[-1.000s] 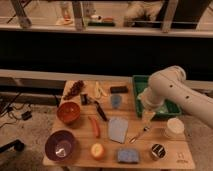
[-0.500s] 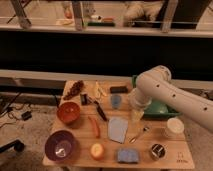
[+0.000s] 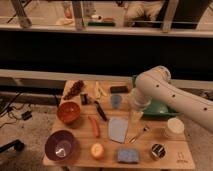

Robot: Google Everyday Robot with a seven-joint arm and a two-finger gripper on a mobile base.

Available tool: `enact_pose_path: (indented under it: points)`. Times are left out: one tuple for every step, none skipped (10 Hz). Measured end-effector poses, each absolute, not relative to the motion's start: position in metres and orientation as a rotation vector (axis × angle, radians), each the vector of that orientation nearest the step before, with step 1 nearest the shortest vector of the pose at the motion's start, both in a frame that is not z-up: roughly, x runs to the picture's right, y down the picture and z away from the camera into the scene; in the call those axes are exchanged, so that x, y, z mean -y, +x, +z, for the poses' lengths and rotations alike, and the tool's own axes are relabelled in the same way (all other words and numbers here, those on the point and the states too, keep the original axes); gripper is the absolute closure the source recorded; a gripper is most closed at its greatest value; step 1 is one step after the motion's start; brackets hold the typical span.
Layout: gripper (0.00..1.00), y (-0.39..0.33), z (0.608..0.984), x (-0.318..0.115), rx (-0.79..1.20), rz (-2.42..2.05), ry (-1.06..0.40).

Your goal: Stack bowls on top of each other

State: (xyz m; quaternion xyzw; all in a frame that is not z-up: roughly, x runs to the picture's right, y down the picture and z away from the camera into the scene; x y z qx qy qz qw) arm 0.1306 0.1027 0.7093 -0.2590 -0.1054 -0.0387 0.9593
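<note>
Two bowls sit apart on the left side of the wooden table (image 3: 80, 131), and neither is stacked. At the left edge, in the middle row, is the orange-red bowl (image 3: 68, 112): round, smooth and plastic-looking. At the lower left corner is the purple bowl (image 3: 61, 145): round, slightly larger, dark-walled, with a pale glossy patch at its inside bottom. It lies just below the orange-red bowl, and the two do not touch. Both bowls are in the same places as one second ago.

Entering from the right edge of the frame is the arm (image 3: 172, 97), a white, smooth, rounded housing. Compared with one second ago, its bend has swung leftward, from over the green tray (image 3: 162, 109) toward the table centre. Over the last half second the shift is slight. At centre-right of the table hangs the gripper (image 3: 134, 118), just right of the pale blue sheet (image 3: 118, 129) and above the spoon (image 3: 140, 134). It is well apart from both bowls. Whether its opening is wide or narrow cannot be told.

Other items on the table:
- metal cup (image 3: 158, 151), cylindrical and shiny, lower right
- white cup (image 3: 174, 127), matte, right edge
- blue sponge (image 3: 128, 156), rectangular and soft-looking, bottom centre
- orange fruit (image 3: 97, 150), round, bottom centre-left
- red pepper (image 3: 94, 126), long and narrow
- blue cup (image 3: 116, 101), small, upper centre
- grapes (image 3: 75, 89), dark cluster, upper left
</note>
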Motion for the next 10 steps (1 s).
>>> enact_pose_path:
  points:
    - [0.2,0.124,0.708,-0.103,0.229,-0.087,-0.519]
    - [0.2,0.105,0.706,-0.103,0.263,-0.103,-0.508]
    - [0.2,0.091,0.704,-0.103,0.285,-0.114,-0.5]
    - [0.2,0.062,0.702,-0.102,0.322,-0.125,-0.491]
    - [0.2,0.04,0.702,-0.101,0.349,-0.132,-0.485]
    - [0.2,0.009,0.701,-0.098,0.391,-0.136,-0.474]
    - [0.2,-0.009,0.701,-0.096,0.419,-0.134,-0.468]
    - [0.2,-0.032,0.701,-0.093,0.456,-0.132,-0.459]
    - [0.2,-0.055,0.703,-0.09,0.498,-0.133,-0.45]
    - [0.2,-0.082,0.704,-0.086,0.547,-0.139,-0.44]
